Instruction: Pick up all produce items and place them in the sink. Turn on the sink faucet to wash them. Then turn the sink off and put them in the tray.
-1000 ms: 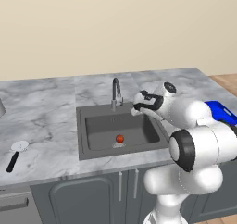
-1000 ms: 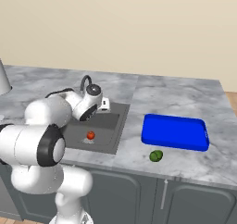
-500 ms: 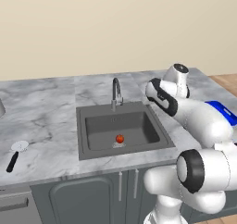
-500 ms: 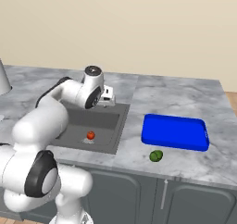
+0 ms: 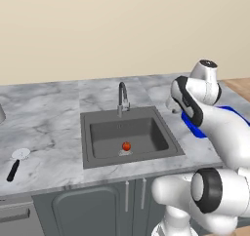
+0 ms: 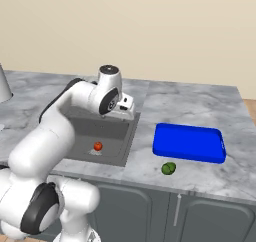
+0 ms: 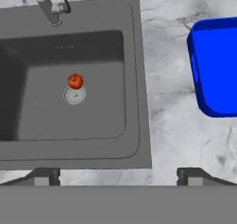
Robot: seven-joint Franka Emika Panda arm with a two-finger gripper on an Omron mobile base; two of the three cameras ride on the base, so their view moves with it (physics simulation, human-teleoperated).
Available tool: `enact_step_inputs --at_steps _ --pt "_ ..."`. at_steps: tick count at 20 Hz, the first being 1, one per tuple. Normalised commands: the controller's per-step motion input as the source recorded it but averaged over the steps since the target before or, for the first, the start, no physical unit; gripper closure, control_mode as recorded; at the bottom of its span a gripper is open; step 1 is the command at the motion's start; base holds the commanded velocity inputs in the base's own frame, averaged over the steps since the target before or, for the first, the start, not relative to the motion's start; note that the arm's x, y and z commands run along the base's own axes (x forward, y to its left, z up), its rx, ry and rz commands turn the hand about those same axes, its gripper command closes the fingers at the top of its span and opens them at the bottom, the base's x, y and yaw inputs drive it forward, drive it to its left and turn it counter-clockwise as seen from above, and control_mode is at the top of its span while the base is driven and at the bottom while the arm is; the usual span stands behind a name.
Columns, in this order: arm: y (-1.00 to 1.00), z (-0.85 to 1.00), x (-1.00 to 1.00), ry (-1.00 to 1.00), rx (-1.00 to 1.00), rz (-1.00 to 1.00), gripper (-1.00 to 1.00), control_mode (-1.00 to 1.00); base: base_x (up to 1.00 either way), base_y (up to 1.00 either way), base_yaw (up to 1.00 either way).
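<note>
The wide-open, empty pincer [image 7: 118, 174] is hanging by the sink [image 6: 131, 136], with the green produce item [image 6: 168, 168] lying beyond it, just in front of the tray [image 6: 188, 143].

Rendered kitchen. Shown by: grey marble counter [image 5: 49, 113] along a plain beige wall [image 5: 97, 30]; square dark grey sink [image 5: 168, 145] recessed into it, with round drain [image 7: 74, 96] and gooseneck faucet [image 5: 122, 96]. Grey cabinet doors [image 5: 88, 210] with slim bar handles below the counter. Blue tray [image 6: 189, 143] and black-handled white-headed utensil [image 5: 16, 162] on the countertop; red tomato [image 5: 126, 146] in the basin, green produce [image 6: 168, 168] beside the tray.
</note>
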Motion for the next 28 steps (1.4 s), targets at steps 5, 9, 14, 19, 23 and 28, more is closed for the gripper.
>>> enact_step_inputs --at_steps 5,9,14,19,23,28 --pt "-0.55 0.0 -0.59 0.08 -0.02 -0.15 -1.0 -1.0 0.0 0.0 0.0" --pt "-0.59 -0.01 -0.59 0.07 0.0 -0.18 -1.0 -1.0 0.0 0.0 0.0" --pt "-0.62 -0.07 -0.52 0.06 0.0 -0.18 -1.0 -1.0 0.0 0.0 0.0" --pt "-0.66 -0.06 -0.31 0.08 0.0 -0.16 -1.0 -1.0 0.0 0.0 0.0" --pt "-0.6 -0.17 -0.07 0.07 0.0 -0.14 -1.0 -1.0 0.0 0.0 0.0" --pt "-0.39 -0.28 0.12 0.05 0.0 -0.11 -1.0 -1.0 0.0 0.0 0.0"
